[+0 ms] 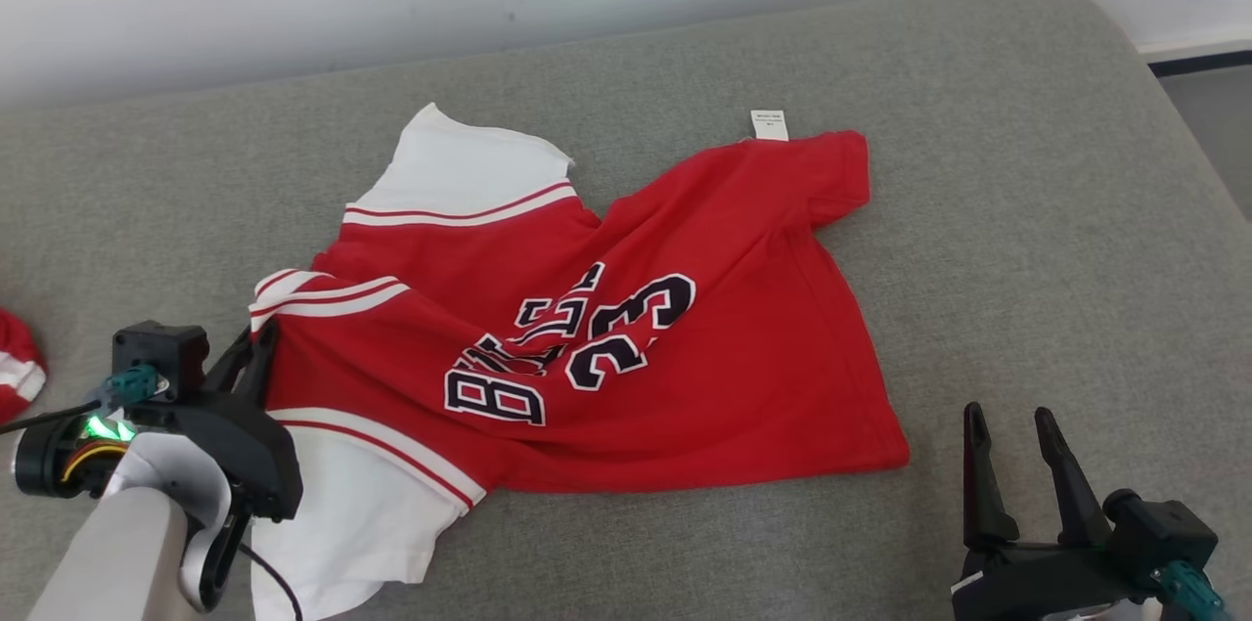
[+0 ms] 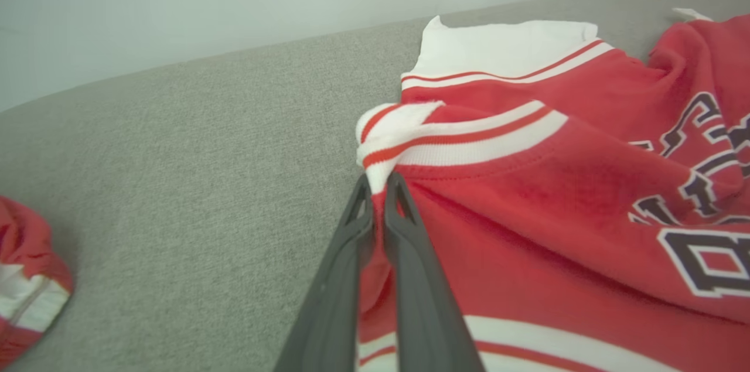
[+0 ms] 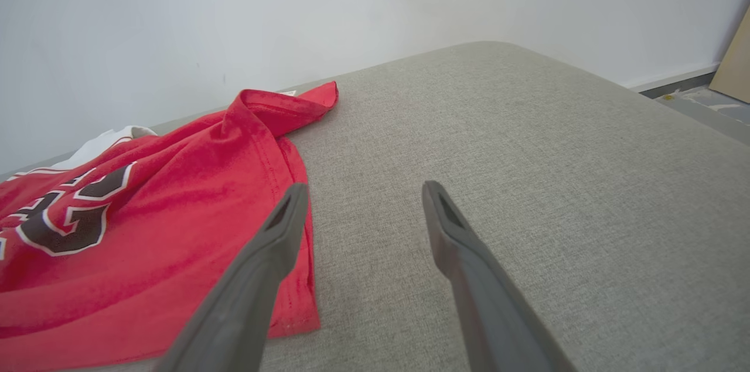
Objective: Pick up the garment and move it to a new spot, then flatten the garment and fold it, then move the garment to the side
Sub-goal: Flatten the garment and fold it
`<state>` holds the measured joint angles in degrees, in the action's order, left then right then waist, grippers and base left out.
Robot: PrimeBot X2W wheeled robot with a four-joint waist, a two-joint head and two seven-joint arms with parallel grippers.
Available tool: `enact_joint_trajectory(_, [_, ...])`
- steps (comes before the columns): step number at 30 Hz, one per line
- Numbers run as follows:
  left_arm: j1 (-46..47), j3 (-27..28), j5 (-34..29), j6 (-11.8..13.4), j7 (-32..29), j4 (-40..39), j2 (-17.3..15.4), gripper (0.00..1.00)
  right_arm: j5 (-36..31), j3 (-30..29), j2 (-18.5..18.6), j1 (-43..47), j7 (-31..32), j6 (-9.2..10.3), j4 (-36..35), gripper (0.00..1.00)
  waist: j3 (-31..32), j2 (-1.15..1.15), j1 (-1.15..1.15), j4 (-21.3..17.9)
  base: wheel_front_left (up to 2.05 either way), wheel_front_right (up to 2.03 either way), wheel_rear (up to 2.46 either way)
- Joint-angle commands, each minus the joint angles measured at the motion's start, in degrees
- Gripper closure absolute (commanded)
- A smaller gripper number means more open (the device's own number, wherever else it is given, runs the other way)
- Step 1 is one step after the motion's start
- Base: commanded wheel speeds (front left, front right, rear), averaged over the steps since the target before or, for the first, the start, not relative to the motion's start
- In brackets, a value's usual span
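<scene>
head view, going left to right: a bit of another red and white cloth (image 1: 15, 367) pokes in at the far left edge of the grey padded surface (image 1: 1027, 230). next up is the left gripper (image 1: 259, 342), pinched tight on the jersey's left edge, right by the striped white-and-red band (image 1: 333, 293). the left wrist view backs that up: the two dark fingers (image 2: 410, 266) are squeezed onto a fold of red fabric just under that band, with cloth bunched between them. the jersey (image 1: 704, 377) itself is red with white sleeves, dark lettering and a 33. it's lying crumpled and crooked across the middle of the surface, far sleeve (image 1: 460, 166) pointing at the wall, near sleeve (image 1: 342, 523) down by the left arm. a small white tag (image 1: 769, 124) sticks out at its far hem. over on the right, the right gripper (image 1: 1009, 416) sits just off the jersey's near right corner, fingers spread wide, nothing in them. in the right wrist view it's over bare grey with the red hem right by one finger.
</scene>
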<state>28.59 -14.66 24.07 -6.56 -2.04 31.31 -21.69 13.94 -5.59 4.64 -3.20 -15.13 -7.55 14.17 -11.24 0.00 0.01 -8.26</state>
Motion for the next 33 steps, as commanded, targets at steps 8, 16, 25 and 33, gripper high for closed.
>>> enact_joint_trajectory(8, [-0.3, -0.5, -0.5, -0.2, 8.2, 5.4, 0.6, 0.00, -0.4, -1.4, -0.1, 2.0, 0.0, 0.14, 0.9, 0.00, 3.1, 0.00, -0.01, 1.1, 0.00, 0.00, 0.00])
enact_joint_trajectory(16, [-6.9, 1.8, 0.0, 3.0, 15.6, -0.7, 1.7, 0.00, -0.4, -2.1, 0.0, 4.5, 0.0, 0.14, 0.5, 0.00, 6.9, 0.00, -0.01, 4.2, 0.00, 0.00, 0.00])
enact_joint_trajectory(25, [-20.0, 4.7, -3.1, 9.7, 17.2, -16.6, 1.7, 0.00, -1.0, -2.2, 0.0, 6.7, 0.0, 0.14, -1.3, 0.00, 9.8, 0.00, -0.01, 8.2, 0.00, 0.00, 0.00])
enact_joint_trajectory(33, [-30.1, 5.0, -5.9, 14.6, 16.8, -26.8, 1.7, 0.00, -2.6, -1.3, 0.2, 7.7, 0.3, 0.14, -2.7, 0.00, 11.2, 0.00, -0.01, 10.0, 0.00, 0.00, 0.00])
